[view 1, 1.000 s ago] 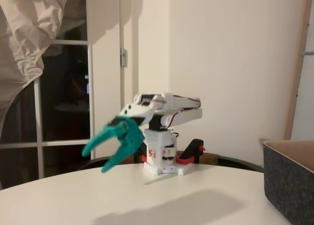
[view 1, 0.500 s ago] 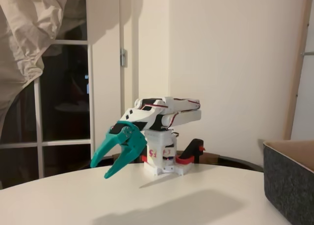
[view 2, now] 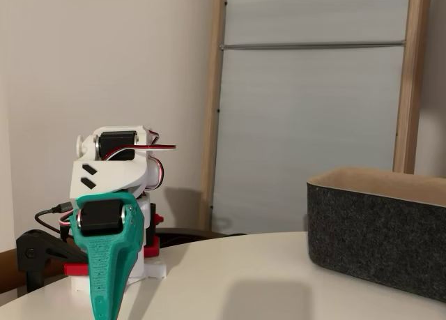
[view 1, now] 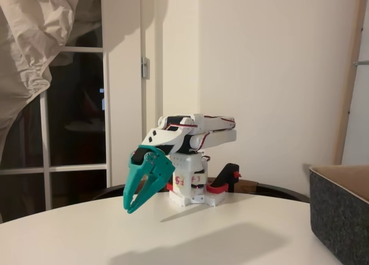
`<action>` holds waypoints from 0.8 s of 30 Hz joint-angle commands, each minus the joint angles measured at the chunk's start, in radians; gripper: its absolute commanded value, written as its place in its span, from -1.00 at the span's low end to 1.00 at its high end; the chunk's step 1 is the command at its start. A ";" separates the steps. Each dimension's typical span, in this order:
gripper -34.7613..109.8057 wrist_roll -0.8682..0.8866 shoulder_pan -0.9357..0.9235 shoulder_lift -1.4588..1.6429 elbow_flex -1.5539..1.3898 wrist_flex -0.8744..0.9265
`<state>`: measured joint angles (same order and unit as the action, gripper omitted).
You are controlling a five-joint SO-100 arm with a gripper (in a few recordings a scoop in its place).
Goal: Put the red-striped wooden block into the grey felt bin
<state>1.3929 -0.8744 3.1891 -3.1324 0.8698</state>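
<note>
While the white arm folds low over its base, the teal two-finger gripper [view 1: 134, 206] points down at the round white table [view 1: 230, 242], its tips close together with only a sliver between them and nothing held. I can't make out the red-striped wooden block from where these cameras stand. The dark charcoal-grey felt bin with its tan inside [view 2: 380, 229] sits well apart, off to the right in both fixed views. To do this well, I'd spread the fingers first, then settle squarely over the flat piece before closing.
</note>
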 commanded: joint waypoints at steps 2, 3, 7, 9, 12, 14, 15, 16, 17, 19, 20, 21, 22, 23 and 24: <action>-0.52 0.011 -0.014 0.029 -0.012 0.014; -0.52 0.011 -0.014 0.029 -0.012 0.014; -0.52 0.009 -0.014 0.028 -0.012 0.014; -0.52 0.005 -0.014 0.028 -0.012 0.014; -0.52 -0.009 -0.014 0.028 -0.012 0.014; -0.52 -0.008 -0.014 0.028 -0.012 0.014; -0.52 -0.008 -0.014 0.028 -0.012 0.014; -0.52 -0.008 -0.014 0.028 -0.012 0.014; -0.52 -0.008 -0.014 0.028 -0.012 0.014; -0.52 -0.008 -0.014 0.028 -0.012 0.014; -0.52 -0.008 -0.014 0.028 -0.012 0.014; -0.52 -0.008 -0.014 0.028 -0.012 0.014; -0.52 -0.008 -0.014 0.028 -0.012 0.014; -0.52 -0.008 -0.014 0.028 -0.012 0.014; -0.52 -0.008 -0.014 0.028 -0.012 0.014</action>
<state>1.3837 -0.8744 3.1891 -3.1324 0.8728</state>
